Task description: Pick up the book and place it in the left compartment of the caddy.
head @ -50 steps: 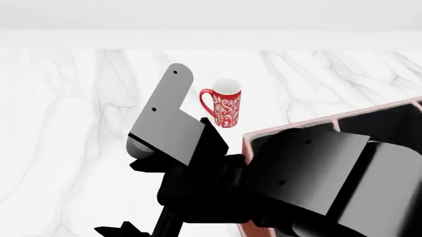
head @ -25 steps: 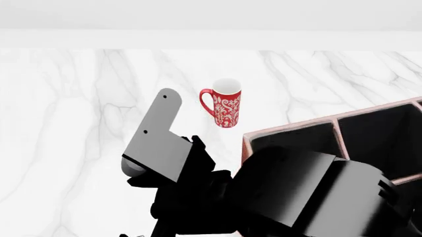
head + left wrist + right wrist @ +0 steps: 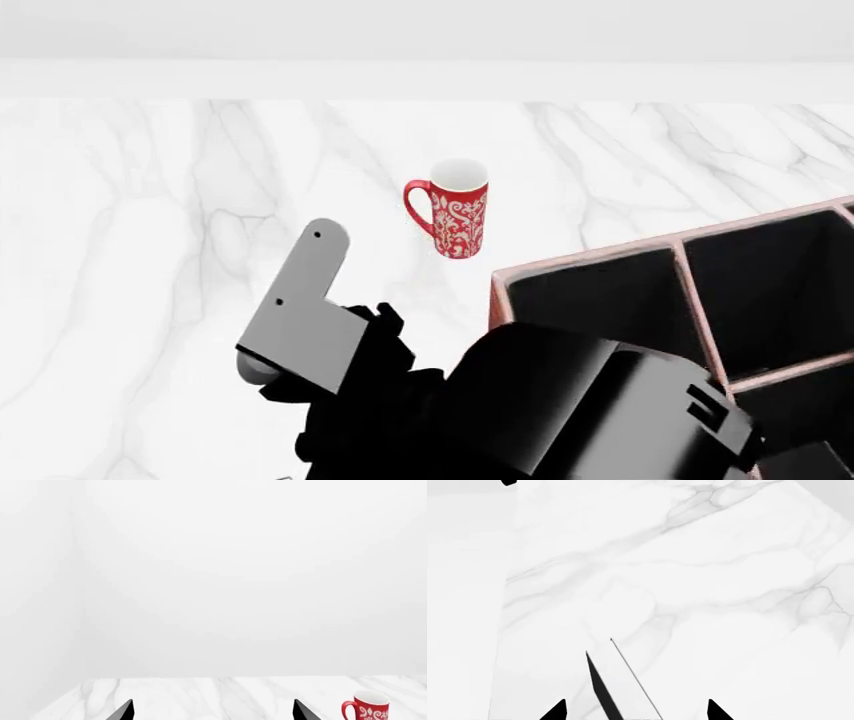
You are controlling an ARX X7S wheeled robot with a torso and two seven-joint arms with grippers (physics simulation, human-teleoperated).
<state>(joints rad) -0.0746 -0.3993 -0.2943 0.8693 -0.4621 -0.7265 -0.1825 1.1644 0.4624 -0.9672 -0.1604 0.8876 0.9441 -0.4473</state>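
In the right wrist view the book [image 3: 627, 690] shows edge-on, with a black cover and white page edges. It rises from between my right gripper's [image 3: 637, 711] two fingertips, with a gap on each side. That gripper is open. In the head view the book is hidden under my right arm [image 3: 587, 410]. The reddish-brown caddy [image 3: 587, 262] stands at the right, and its black-lined left compartment [image 3: 601, 300] is partly covered by that arm. My left gripper [image 3: 213, 711] is open and empty, facing across the marble table.
A red and white patterned mug [image 3: 457, 220] stands on the marble table just beyond the caddy's left corner; it also shows in the left wrist view [image 3: 365, 707]. My right arm's grey plate [image 3: 300, 305] is left of the caddy. A white wall runs behind the table.
My right arm has moved down towards the near edge of the head view. More of the caddy's rim and compartments now shows. The mug has not moved.
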